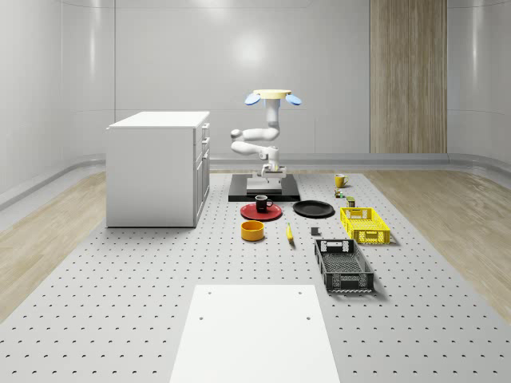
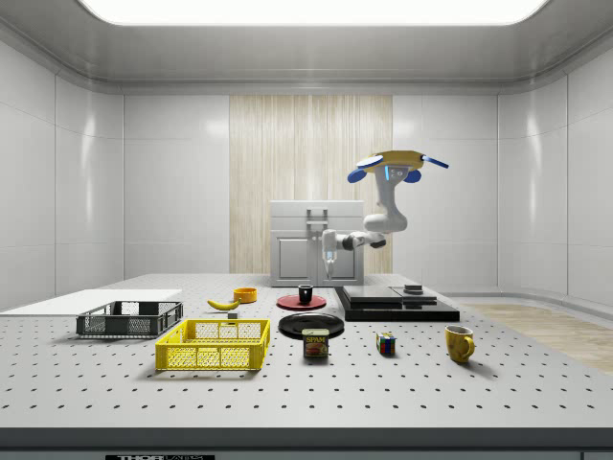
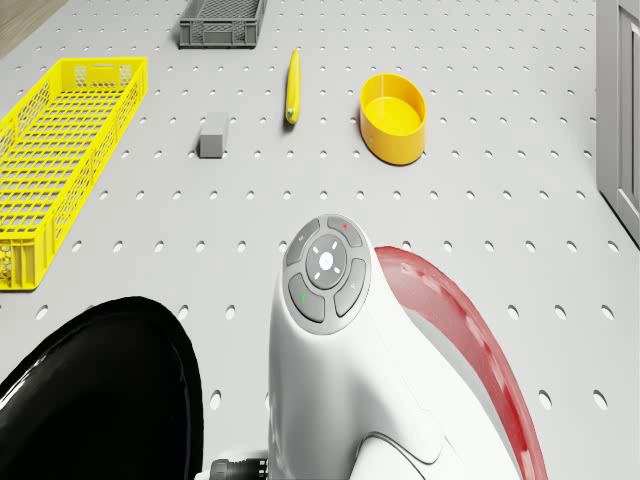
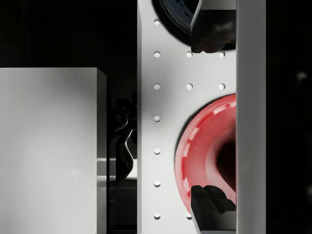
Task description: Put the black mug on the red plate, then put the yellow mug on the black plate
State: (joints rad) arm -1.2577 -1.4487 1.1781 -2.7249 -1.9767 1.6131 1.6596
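Observation:
The black mug (image 1: 262,203) stands upright on the red plate (image 1: 261,213), also seen as the black mug (image 2: 305,294) in the side view. To its right in the whole-scene view lies the black plate (image 1: 313,209). The yellow mug (image 1: 340,181) sits farther back on the right; it is the yellow mug (image 2: 460,342) in the side view. The drone (image 1: 271,97) hovers above the black platform (image 1: 263,191). My gripper (image 2: 329,261) hangs above and just behind the black mug. In the wrist view my gripper (image 4: 210,118) is open over the red plate (image 4: 202,146), holding nothing.
A white cabinet (image 1: 158,167) stands at the whole-scene view's left. In front of the plates lie a yellow bowl (image 1: 252,230), a banana (image 1: 289,233), a yellow crate (image 1: 365,225) and a dark crate (image 1: 343,265). A spam can (image 2: 315,344) and a cube (image 2: 385,344) sit near the yellow mug.

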